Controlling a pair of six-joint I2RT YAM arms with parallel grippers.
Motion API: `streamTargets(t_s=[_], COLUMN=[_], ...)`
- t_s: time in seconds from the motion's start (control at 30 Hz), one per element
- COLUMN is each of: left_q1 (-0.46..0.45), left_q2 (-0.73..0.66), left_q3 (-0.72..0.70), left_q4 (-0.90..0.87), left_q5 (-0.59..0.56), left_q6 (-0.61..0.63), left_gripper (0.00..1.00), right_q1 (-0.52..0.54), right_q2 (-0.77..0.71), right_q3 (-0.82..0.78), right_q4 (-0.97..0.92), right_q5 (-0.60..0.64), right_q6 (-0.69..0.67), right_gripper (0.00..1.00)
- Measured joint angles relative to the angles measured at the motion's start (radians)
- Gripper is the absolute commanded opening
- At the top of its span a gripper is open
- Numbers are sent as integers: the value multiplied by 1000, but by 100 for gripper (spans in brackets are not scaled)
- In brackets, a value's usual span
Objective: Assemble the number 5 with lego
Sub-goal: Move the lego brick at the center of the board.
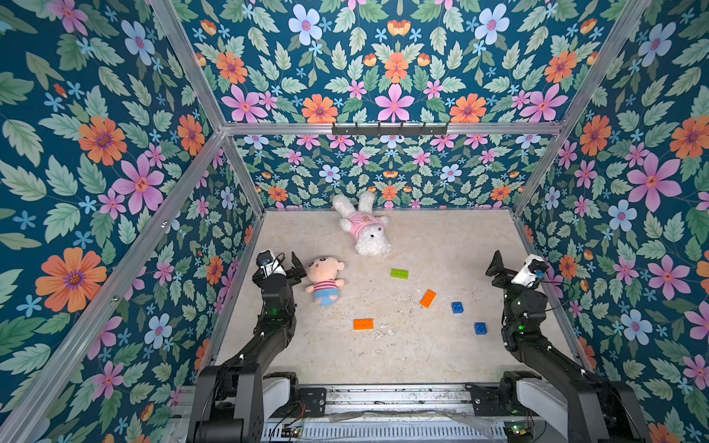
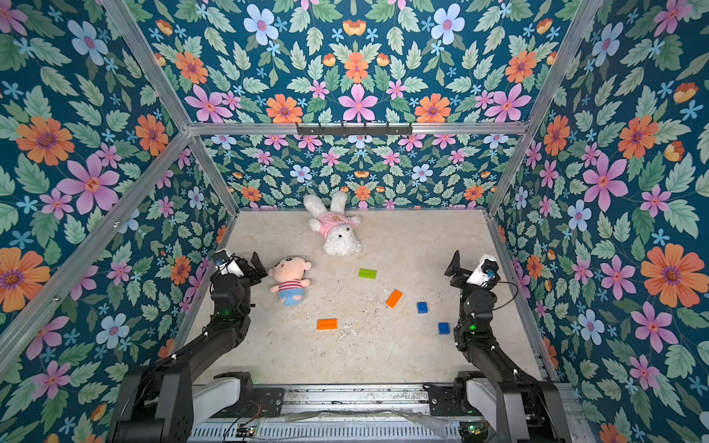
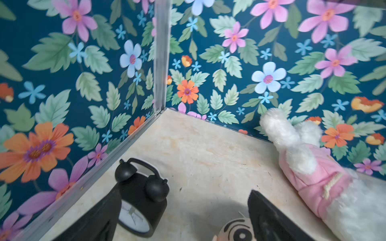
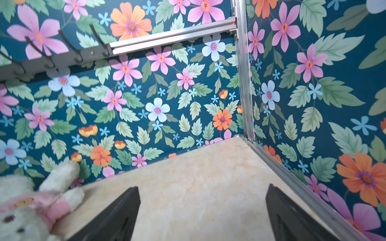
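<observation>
Jaws on both arms stood spread wide and held nothing. The left gripper [image 3: 181,219] hung above the table [image 3: 208,156] close to the left wall. Its fingers [image 3: 269,219] framed bare tabletop, with a black alarm clock [image 3: 140,200] partly behind one finger and the head of a striped-shirt doll [image 3: 236,231] just beside the other; whether that finger touched the doll could not be told. The right gripper [image 4: 204,217] hung by the right wall over bare tabletop, touching nothing.

The lego lay loose as five separate bricks, studs up, none joined, spread over the middle and right of the table and well apart from both grippers. The lime-green brick [image 1: 399,273] lay farthest back. The tilted orange brick [image 1: 428,298] sat diagonally, nearer the front and to its right. The level orange brick [image 1: 363,324] lay closer to the robot's base, toward the left. The far blue brick [image 1: 457,307] sat near the tilted orange one, on its right, and the near blue brick [image 1: 480,328] lay closest to the right arm.

The bricks showed only in the top views. The alarm clock showed only in the left wrist view. A white rabbit plush [image 2: 339,234] by the back wall appeared in all four views, and a hook rail [image 4: 52,60] on the back wall appeared in the right wrist view and both top views.
</observation>
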Motion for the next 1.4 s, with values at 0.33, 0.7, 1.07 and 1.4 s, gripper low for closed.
streamTargets(t_s=[0.33, 0.7, 1.07, 1.4], left_q1=[-22, -301, -351, -358], left_q2=[-139, -211, -312, -196], left_q3=[-33, -42, -78, -72], left_q4=[-218, -427, -678, -695], left_q5=[493, 565, 373, 500], left_q6=[-204, -272, -380, -379], left_gripper=[99, 99, 99, 92], right_q1=[69, 584, 844, 864], right_q2=[34, 312, 545, 659], right_q3=[188, 400, 558, 645], right_q4=[-489, -766, -800, -842], right_q5=[-486, -412, -318, -316], right_q6=[298, 200, 96, 87], right_gripper=[82, 75, 66, 64])
